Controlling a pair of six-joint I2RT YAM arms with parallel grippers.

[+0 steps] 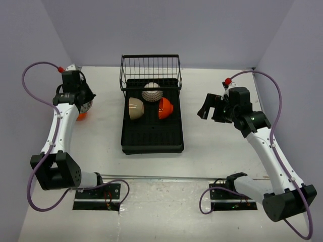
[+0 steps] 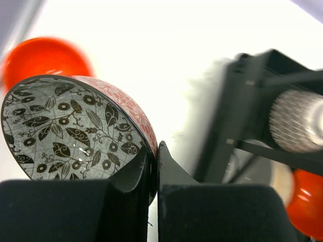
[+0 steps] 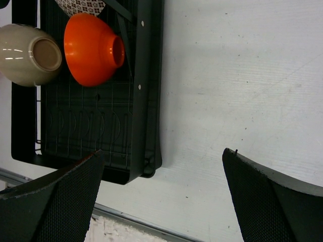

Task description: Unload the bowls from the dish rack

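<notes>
Your empty, wide-open right hand [image 1: 210, 112] sits nearest the dish rack's [image 1: 151, 141] orange bowl [image 1: 166, 107], to its right; your left hand [image 2: 155, 154] pinches a patterned bowl [image 2: 70, 128].

Blurred orange bowl [image 2: 45, 58], dotted bowl [image 3: 81, 6] cropped at top edge

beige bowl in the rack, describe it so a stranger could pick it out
Find the black dish rack in the middle, its wire basket at the far end. Three bowls lie on its floor before the basket, and the beige bowl is the left one. It is plain cream, unlike the orange bowl beside it and the patterned bowl behind.
</notes>
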